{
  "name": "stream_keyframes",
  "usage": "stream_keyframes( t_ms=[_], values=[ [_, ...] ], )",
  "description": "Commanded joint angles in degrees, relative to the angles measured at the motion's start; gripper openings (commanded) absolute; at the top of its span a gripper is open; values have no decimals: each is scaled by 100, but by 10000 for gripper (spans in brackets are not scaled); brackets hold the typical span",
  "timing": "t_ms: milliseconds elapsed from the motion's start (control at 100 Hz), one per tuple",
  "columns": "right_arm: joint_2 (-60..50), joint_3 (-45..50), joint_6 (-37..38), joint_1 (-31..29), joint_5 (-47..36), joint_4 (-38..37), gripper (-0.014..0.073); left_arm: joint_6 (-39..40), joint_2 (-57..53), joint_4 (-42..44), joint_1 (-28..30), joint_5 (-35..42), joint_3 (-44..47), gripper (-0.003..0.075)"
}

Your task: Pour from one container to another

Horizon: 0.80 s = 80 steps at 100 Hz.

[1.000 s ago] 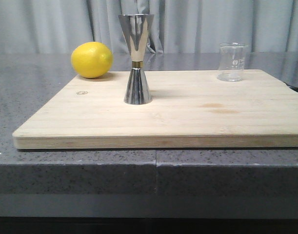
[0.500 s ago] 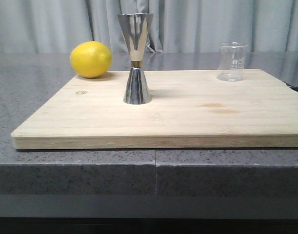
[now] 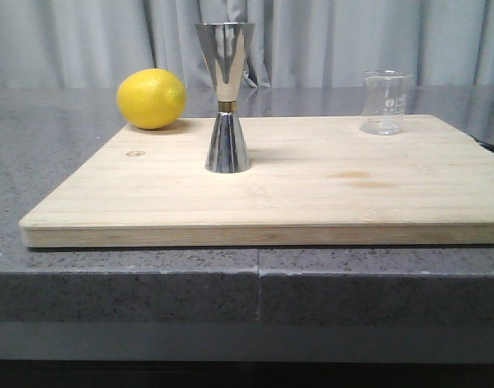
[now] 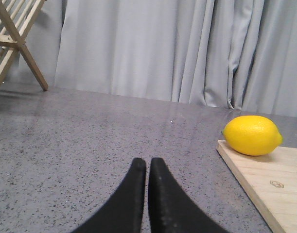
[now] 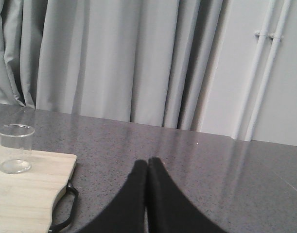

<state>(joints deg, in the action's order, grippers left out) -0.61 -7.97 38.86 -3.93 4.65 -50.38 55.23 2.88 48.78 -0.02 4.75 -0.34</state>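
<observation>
The clear glass beaker (image 3: 385, 103) stands upright at the far right of the wooden board (image 3: 311, 194); the right wrist view shows this beaker (image 5: 14, 148) too, off to one side. The steel jigger (image 3: 225, 97) stands upright on the board left of the middle. Neither gripper shows in the front view. My left gripper (image 4: 148, 163) is shut and empty over the grey counter, away from the board's left edge. My right gripper (image 5: 148, 163) is shut and empty over the counter beyond the board's right edge.
A yellow lemon (image 3: 152, 99) rests at the board's far left corner, and the lemon (image 4: 252, 135) also shows in the left wrist view. A wooden rack (image 4: 14, 41) stands far left. The board has a black loop handle (image 5: 65, 206). Grey curtains hang behind the counter (image 3: 52, 145).
</observation>
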Motion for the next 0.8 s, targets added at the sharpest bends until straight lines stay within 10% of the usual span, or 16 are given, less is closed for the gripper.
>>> stream_keyframes(
  t_ms=[0, 660, 790],
  values=[
    [-2, -159, -40, -34, -295, -35, -67, 44, 47, -81, -39, 363, -161, -21],
    [-2, -159, -40, -34, -465, -35, -67, 44, 47, -123, -72, 635, -119, -21],
    [-2, -159, -40, -34, -465, -35, -67, -510, 47, -1818, -85, 400, -63, -21]
  ],
)
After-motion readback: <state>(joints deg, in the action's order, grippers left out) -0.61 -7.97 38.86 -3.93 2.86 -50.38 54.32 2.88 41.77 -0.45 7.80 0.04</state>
